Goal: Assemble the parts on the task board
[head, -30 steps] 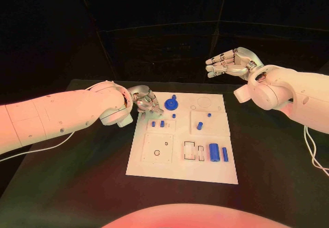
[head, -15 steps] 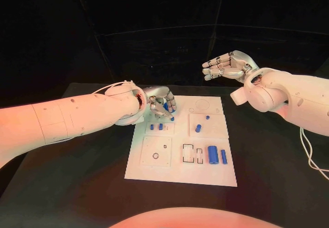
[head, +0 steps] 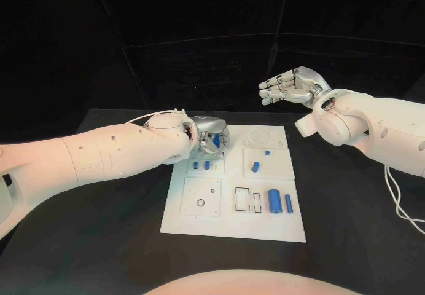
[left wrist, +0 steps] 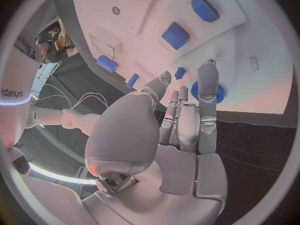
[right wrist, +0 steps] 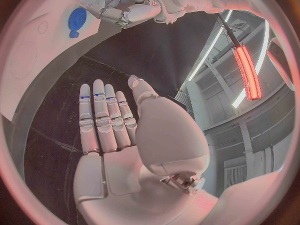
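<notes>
Left hand poised over blue disc at far left corner of board, fingers apart, nothing gripped. Right hand raised beyond board, fingers loosely curled, empty. Best lowered squarely, pinching disc's rim without nudging neighbouring pegs.

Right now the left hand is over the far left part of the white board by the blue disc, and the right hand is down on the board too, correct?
Half right. The left hand is at the blue disc on the white board, but the right hand is raised off it, beyond its far edge, holding nothing. The head view shows this.
</notes>
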Controlling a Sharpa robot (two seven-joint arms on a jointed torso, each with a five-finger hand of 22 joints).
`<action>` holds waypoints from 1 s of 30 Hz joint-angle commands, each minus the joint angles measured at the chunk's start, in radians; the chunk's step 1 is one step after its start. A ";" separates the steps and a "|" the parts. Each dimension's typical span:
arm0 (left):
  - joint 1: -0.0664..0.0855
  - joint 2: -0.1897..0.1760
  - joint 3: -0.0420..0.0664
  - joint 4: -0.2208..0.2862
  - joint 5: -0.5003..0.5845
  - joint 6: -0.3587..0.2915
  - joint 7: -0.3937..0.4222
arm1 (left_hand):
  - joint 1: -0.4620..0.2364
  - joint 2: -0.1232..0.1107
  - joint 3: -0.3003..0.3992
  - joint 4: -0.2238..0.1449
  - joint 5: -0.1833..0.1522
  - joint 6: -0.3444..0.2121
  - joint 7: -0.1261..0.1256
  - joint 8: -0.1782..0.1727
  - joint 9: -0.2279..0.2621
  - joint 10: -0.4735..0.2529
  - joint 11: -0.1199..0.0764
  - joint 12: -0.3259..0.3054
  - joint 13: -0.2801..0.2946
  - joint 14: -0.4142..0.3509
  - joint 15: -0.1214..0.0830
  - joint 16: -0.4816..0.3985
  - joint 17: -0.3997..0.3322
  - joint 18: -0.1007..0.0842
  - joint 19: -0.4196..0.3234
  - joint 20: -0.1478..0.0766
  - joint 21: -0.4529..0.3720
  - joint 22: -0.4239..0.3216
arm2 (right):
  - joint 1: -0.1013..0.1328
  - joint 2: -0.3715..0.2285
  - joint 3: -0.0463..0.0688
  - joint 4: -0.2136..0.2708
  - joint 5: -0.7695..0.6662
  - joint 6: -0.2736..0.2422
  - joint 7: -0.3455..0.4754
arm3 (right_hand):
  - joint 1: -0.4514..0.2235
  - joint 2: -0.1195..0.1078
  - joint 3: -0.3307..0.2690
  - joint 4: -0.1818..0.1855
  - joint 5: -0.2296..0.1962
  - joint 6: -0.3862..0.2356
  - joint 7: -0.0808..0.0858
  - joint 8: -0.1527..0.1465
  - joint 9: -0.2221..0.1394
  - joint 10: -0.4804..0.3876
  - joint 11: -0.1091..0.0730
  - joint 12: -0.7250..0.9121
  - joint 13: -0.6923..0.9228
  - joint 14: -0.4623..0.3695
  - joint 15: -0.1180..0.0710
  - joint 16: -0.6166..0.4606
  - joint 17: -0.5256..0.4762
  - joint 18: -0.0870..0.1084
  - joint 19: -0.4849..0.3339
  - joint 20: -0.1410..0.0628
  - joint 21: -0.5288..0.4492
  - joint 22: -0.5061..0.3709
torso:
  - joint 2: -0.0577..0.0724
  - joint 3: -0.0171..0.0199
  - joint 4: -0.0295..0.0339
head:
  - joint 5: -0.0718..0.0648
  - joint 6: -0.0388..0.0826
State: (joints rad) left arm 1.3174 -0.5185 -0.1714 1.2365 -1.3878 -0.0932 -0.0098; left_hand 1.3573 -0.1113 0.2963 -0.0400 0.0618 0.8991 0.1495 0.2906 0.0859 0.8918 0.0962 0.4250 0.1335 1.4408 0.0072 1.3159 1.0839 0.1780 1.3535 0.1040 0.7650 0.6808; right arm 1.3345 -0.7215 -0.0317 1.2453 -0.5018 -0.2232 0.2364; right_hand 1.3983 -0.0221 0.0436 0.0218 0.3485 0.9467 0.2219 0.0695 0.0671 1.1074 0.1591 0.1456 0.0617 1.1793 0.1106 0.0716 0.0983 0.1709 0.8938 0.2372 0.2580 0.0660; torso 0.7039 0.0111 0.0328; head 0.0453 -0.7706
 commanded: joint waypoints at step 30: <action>-0.020 0.058 0.001 -0.068 -0.090 0.063 -0.018 | 0.024 0.037 0.037 -0.007 -0.004 0.095 -0.014 -0.030 -0.018 0.088 -0.015 -0.034 -0.064 0.018 -0.012 0.009 -0.044 -0.035 0.046 -0.012 0.139 0.151 | 0.002 0.007 0.001 0.000 -0.005 0.005 0.009 | -0.008 0.001 0.005 0.004 0.005 -0.005 0.001 0.001 0.000 -0.006 -0.002 -0.003 0.000 -0.001 0.004 -0.005 -0.002 0.014 0.006 0.002 -0.006 0.000 | 0.000 -0.0001 0.0007 | -0.003 -0.009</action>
State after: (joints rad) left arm 1.2981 -0.4626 -0.1701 1.1712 -1.4668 -0.0485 -0.0222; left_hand 1.3836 -0.0849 0.3289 -0.0469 0.0618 0.9848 0.1356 0.2636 0.0691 0.9725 0.0840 0.3956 0.0723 1.4547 -0.0069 1.3198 1.0414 0.1625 1.3961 0.0930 0.8974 0.8307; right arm 1.3345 -0.7152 -0.0316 1.2450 -0.5055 -0.2231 0.2361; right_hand 1.3984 -0.0221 0.0465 0.0247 0.3485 0.9467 0.2219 0.0695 0.0672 1.1074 0.1591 0.1456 0.0617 1.1793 0.1106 0.0716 0.0974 0.1709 0.8937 0.2372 0.2582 0.0660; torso 0.7033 0.0111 0.0337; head 0.0428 -0.7784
